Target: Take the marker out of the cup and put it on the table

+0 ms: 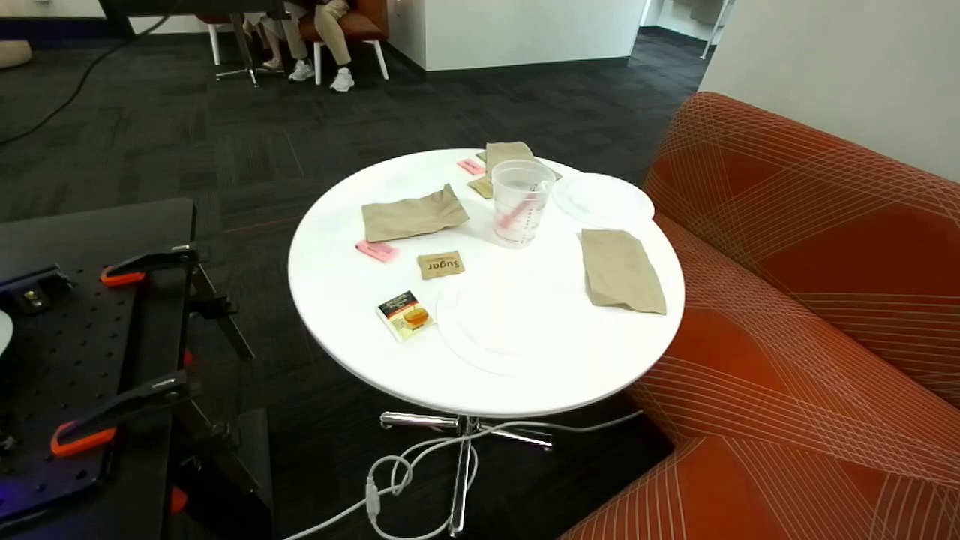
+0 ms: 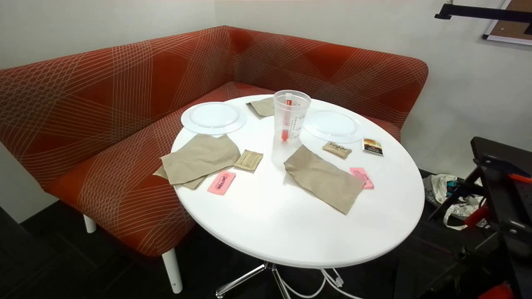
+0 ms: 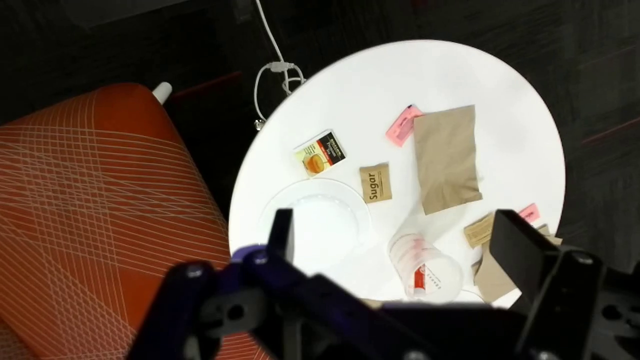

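The clear cup stands upright on the round white table, in both exterior views: cup point(image 1: 504, 187) point(image 2: 297, 120), table point(image 1: 337, 277) point(image 2: 291, 232). The red-pink marker point(image 1: 516, 213) leans inside the cup; in an exterior view the marker point(image 2: 285, 133) shows red at its lower end and near the rim. In the wrist view the cup point(image 3: 442, 282) lies between the fingers, low in the picture, with the red marker end point(image 3: 419, 278) in its mouth. My gripper point(image 3: 394, 220) is wide open and empty, above the table point(image 3: 520, 150) and apart from the cup. The exterior views do not show the gripper clearly.
Brown napkins point(image 1: 415, 216) point(image 2: 326, 180), pink packets point(image 2: 221, 182), a sugar packet point(image 1: 441, 265) and a tea packet point(image 1: 405, 315) lie around the cup. White plates point(image 1: 604, 200) point(image 2: 332, 126) lie beside it. An orange sofa point(image 1: 795, 300) borders the table; a black cart point(image 1: 90, 360) stands nearby.
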